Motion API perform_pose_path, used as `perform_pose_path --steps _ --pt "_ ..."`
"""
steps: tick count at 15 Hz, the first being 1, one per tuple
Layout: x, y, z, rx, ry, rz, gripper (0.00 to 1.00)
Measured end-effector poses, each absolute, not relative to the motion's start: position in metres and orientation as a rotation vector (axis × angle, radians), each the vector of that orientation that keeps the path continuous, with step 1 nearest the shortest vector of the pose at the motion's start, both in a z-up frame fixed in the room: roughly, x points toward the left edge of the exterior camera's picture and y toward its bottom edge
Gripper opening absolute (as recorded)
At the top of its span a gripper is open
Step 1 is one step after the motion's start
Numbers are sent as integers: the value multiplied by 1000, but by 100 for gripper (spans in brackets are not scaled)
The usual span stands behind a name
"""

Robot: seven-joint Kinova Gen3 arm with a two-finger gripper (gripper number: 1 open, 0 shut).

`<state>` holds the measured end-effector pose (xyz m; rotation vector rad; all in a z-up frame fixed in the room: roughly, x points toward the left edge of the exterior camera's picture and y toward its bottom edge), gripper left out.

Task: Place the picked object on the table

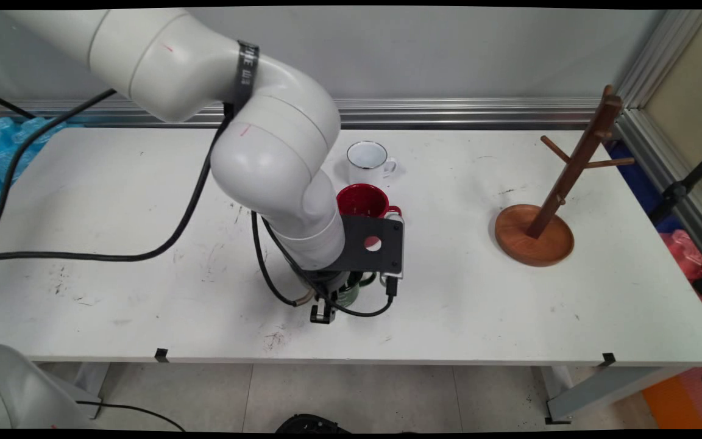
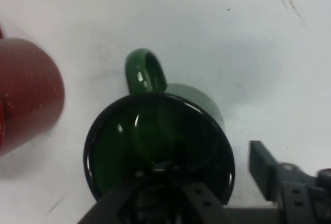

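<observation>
Hand view gives me the clearest look: the black two-finger gripper (image 2: 207, 180) sits right over a glossy dark green ceramic mug (image 2: 155, 141), upright on the white table (image 2: 232, 27). 1 finger reaches into the mug's mouth near the rim, the other stands outside its wall, so the jaws straddle the wall; I cannot tell whether they are pressing on it. The mug's looped handle (image 2: 145, 71) points away from the fingers. A red speckled mug (image 2: 26, 89) stands near the green one, apart from it.

From the main view I see the arm bent down at the table's middle, its black mounting plate (image 1: 370, 244) hiding most of the green mug (image 1: 351, 295). The red mug (image 1: 361, 201) is just behind the plate, and a white enamel mug with a dark rim (image 1: 368, 160) stands behind that. Well to the right is a wooden mug tree on a round base (image 1: 537, 228).
</observation>
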<state>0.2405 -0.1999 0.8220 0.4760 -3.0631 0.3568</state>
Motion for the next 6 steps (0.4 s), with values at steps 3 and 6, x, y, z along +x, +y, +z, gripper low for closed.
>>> perform_pose_path --steps 3,6 --pt "238 -199 820 464 -3064 357 100" --pt "235 -198 820 451 -3056 357 100"
